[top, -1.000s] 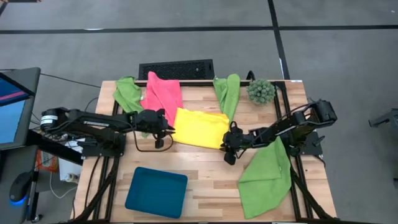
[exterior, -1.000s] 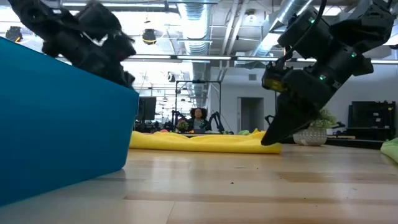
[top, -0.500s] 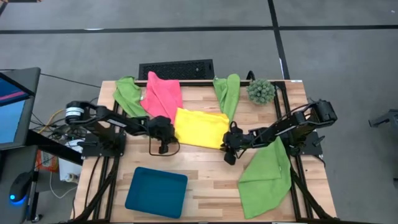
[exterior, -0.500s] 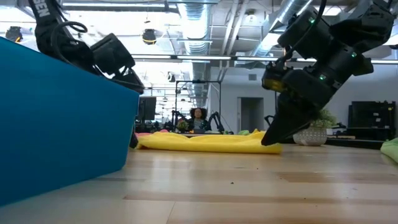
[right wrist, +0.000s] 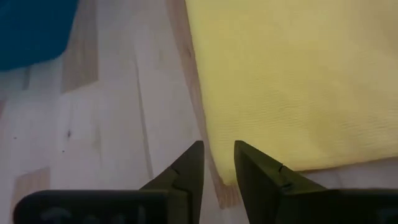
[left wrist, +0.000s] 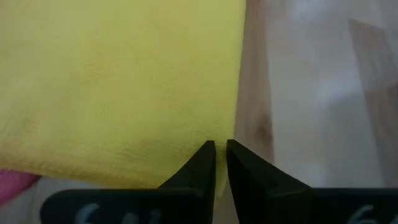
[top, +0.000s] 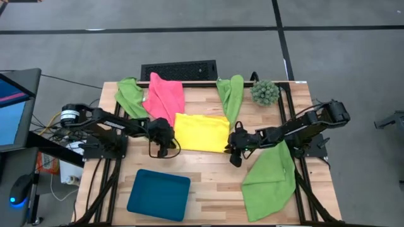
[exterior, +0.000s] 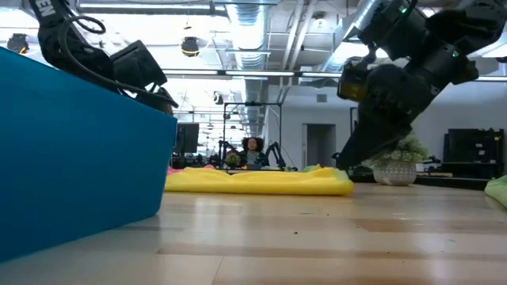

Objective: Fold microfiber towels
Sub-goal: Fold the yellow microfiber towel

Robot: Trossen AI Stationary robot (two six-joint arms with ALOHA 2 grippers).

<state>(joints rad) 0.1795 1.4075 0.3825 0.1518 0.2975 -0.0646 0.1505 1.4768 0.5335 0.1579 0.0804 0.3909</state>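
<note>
The yellow towel (top: 202,132) lies flat in the middle of the pale wooden worktop (top: 214,183). The left pincer (top: 165,142) pinches its near left corner, fingers almost closed on the cloth. The right pincer (top: 235,151) stands at the near right corner, narrowly open around the edge. Pink towel (top: 165,94) and green towels (top: 270,180) lie around; a blue tray (top: 159,194) sits near the front. Behind is a bright workshop with ceiling pipes (exterior: 261,20).

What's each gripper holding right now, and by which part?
Left gripper pinches the yellow towel at its near left corner. Right gripper is at the towel's near right corner with the cloth between its fingers; a firm hold cannot be told.
</note>
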